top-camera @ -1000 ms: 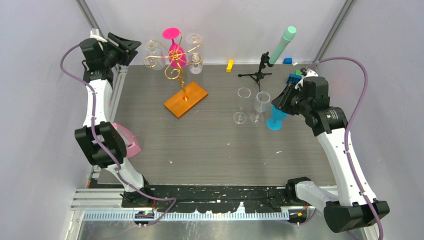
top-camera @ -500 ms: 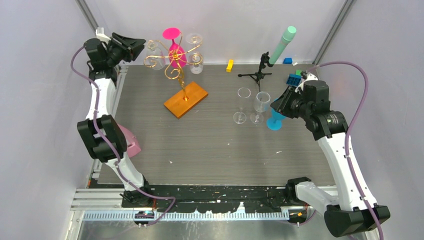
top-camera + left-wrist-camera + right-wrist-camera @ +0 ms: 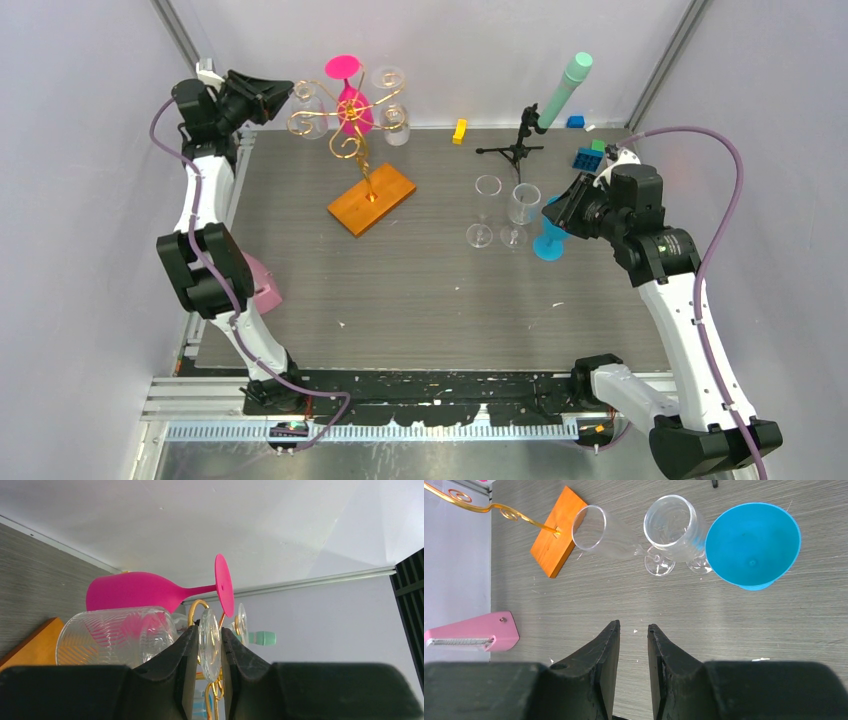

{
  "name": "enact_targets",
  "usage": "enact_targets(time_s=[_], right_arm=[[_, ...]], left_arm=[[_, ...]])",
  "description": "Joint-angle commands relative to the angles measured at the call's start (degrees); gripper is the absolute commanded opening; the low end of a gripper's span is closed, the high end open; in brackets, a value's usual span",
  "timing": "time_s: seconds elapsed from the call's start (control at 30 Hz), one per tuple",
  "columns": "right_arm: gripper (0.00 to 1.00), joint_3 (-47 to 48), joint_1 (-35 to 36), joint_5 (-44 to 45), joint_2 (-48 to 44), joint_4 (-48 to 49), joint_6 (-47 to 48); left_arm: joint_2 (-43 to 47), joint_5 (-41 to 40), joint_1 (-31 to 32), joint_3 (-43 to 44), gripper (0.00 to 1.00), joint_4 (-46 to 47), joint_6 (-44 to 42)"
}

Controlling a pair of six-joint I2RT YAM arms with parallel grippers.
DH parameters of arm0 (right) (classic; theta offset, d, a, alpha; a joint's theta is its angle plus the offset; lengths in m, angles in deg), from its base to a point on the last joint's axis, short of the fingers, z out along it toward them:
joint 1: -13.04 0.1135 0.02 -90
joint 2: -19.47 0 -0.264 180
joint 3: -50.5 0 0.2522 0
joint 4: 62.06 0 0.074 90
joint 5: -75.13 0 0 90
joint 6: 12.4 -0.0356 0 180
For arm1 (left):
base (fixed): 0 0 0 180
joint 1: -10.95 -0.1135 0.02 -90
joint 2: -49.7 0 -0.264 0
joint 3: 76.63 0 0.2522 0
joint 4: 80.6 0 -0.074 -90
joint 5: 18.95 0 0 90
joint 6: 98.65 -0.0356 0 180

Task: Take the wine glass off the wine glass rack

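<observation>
The wine glass rack (image 3: 345, 120) is a gold wire tree on an orange base (image 3: 372, 198) at the back of the table. A clear ribbed wine glass (image 3: 308, 100) hangs upside down on its left arm. In the left wrist view its bowl (image 3: 115, 635) lies left of my fingers. Its round foot (image 3: 209, 647) fills the narrow gap of my left gripper (image 3: 209, 630), whose jaws are not yet shut on it. A pink glass (image 3: 352, 100) and another clear glass (image 3: 392, 120) also hang there. My right gripper (image 3: 633, 627) hovers open over bare table, holding nothing.
Two clear glasses (image 3: 485, 210) (image 3: 521, 210) and a blue goblet (image 3: 548, 240) stand by the right gripper. A black tripod (image 3: 515, 145) holds a mint tube (image 3: 565, 90). A yellow block (image 3: 459, 131) and blue blocks (image 3: 588, 158) lie at the back. A pink object (image 3: 258, 280) sits at the left edge.
My left gripper has moved right to the rack's left arm and its jaws have narrowed around the clear glass's foot. The right arm has hardly moved.
</observation>
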Motion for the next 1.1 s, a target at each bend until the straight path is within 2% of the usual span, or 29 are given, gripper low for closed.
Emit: enact_targets(time_s=[0.0,0.4,0.63,0.8,0.87,0.9,1.07], right_arm=[[0.33,-0.1,-0.3,-0.7,-1.2,1.9,-0.6],[0.33,-0.5,-0.3,-1.0,-2.0,2.1,-0.8],[0.33,-0.9,-0.3,-1.1,-2.2,2.1,-0.6],[0.33,-1.3,-0.3,-1.0,-2.1,2.0,-0.5],[0.33,-1.3,-0.3,-1.0,-2.2,2.0,-0.4],[0.33,-1.2,-0.3,-0.9,-2.2,2.0,-0.4],[0.33,-1.3,-0.3,-0.7,-2.3,2.1,-0.3]], left_arm=[[0.9,2.9,0.2,0.2,0.26,3.3,1.5],[-0.4,5.1,0.5,1.6,0.24,2.1,2.2],[-0.5,4.9,1.1,3.4,0.22,-3.9,-1.7],[-0.4,3.8,1.7,5.4,0.13,-9.4,-5.6],[-0.3,3.6,1.7,5.7,0.02,-9.7,-5.7],[-0.3,3.4,1.7,5.8,0.00,-9.7,-5.6],[1.3,1.5,1.6,4.5,0.00,-5.7,-2.9]])
